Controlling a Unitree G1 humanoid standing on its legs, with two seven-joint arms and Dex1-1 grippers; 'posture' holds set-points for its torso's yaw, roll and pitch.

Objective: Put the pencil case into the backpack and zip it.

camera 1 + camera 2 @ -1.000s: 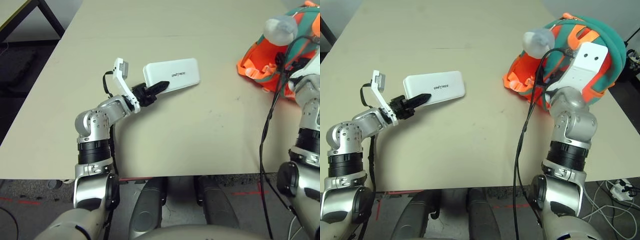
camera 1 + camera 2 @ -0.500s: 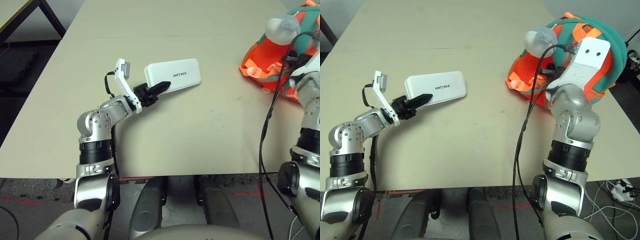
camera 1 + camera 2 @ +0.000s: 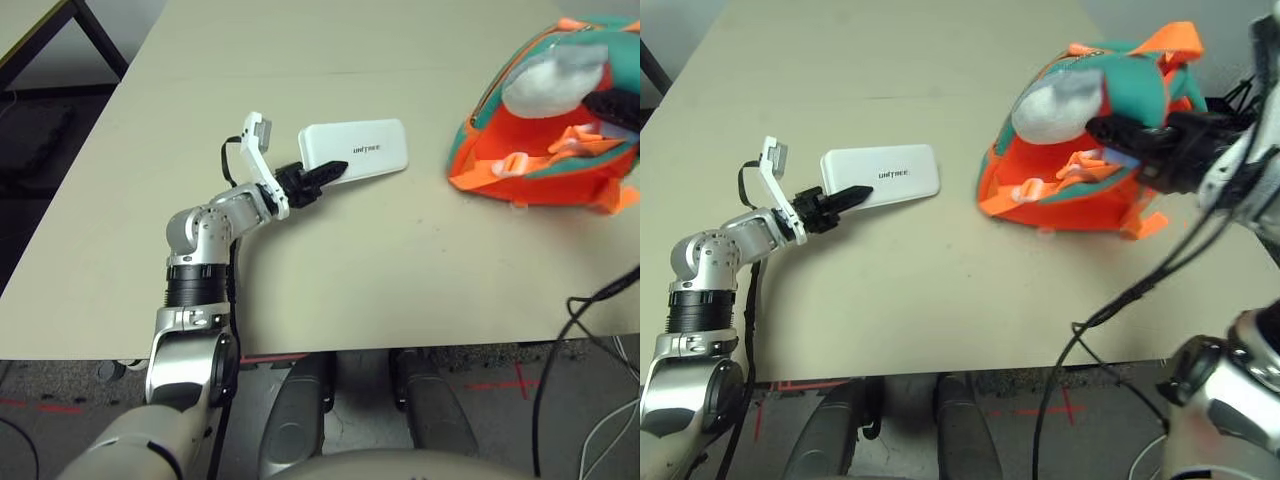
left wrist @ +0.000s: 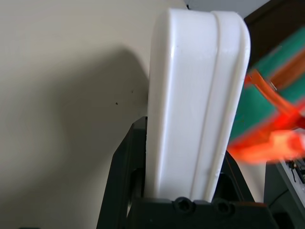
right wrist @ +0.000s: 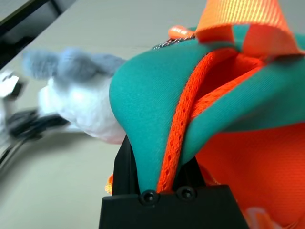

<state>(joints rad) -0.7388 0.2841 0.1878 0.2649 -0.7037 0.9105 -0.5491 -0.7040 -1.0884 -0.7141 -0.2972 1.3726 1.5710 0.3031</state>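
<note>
Beige table (image 3: 940, 300), both eye views: pencil case (image 3: 880, 174) in left gripper (image 3: 848, 200), beside backpack (image 3: 1060, 200) (plush tag flopped over). Left wrist: fingers clamp the case's sides. Right wrist: right gripper (image 5: 157, 167) pinches teal-orange fabric. Likely prepping the bag; next, open the mouth, insert case.

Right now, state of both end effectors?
Left end effector: closed on the white UNITREE pencil case, gripping its sides.
Right end effector: closed on the teal fabric and orange zipper edge of the backpack.
</note>
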